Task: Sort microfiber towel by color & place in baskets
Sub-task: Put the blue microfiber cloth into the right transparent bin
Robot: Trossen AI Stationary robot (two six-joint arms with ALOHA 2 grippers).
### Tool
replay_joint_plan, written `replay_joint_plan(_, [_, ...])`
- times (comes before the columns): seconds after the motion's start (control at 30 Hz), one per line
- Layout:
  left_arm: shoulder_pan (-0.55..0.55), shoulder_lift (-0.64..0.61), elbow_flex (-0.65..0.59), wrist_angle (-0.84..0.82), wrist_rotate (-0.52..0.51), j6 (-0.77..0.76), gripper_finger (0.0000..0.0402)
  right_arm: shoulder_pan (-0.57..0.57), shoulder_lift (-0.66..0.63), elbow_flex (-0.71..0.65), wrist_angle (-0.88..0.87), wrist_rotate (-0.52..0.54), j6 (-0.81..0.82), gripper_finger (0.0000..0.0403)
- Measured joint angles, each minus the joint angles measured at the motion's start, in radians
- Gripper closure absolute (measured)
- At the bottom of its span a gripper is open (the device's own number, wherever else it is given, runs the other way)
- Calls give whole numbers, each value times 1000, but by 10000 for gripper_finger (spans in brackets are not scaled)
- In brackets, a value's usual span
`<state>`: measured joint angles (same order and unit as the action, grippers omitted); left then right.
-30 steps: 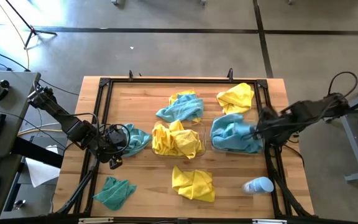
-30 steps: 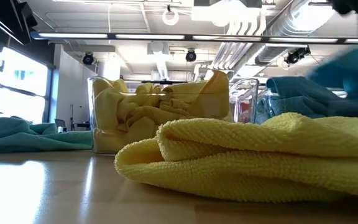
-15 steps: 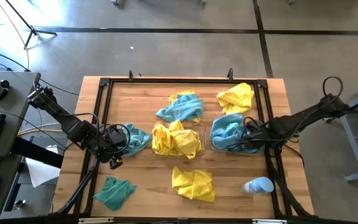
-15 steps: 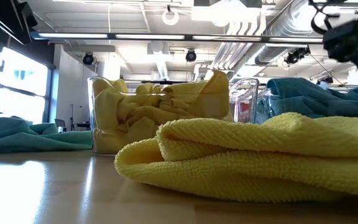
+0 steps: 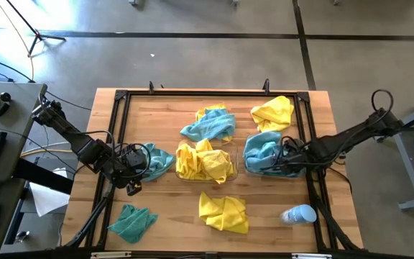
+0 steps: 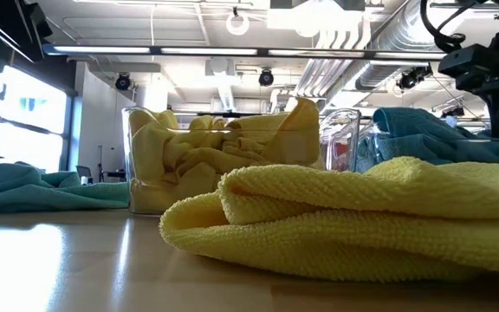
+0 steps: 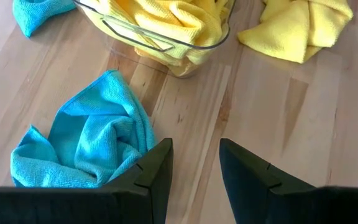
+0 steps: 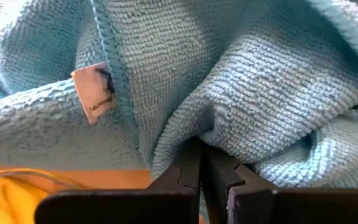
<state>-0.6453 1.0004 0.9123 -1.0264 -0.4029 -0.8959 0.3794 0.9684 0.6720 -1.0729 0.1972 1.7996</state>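
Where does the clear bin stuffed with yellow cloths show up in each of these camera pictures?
High view: the bin of yellow cloths sits mid-table.
Low view: the bin stands left of centre, behind a loose yellow cloth.
Left wrist view: the bin is at the top.
Right wrist view: not identifiable.
Shared landmark: that loose yellow cloth beside the bin.

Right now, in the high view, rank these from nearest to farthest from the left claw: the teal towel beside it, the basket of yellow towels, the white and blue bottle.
From the left claw:
1. Teal towel, right beside it, on the table's left.
2. Basket of yellow towels, mid-table.
3. Bottle, lying at the front right corner.
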Motion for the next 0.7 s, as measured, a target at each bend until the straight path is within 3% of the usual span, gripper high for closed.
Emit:
replay_joint_plan(0.27, [0,0,0,0,-11,8,280,-31,105,26,-1,12,-24,403])
replay_joint_plan(0.7, [13,0,0,1,-12,-1,280,-232,284,59,-18,26,-133,403])
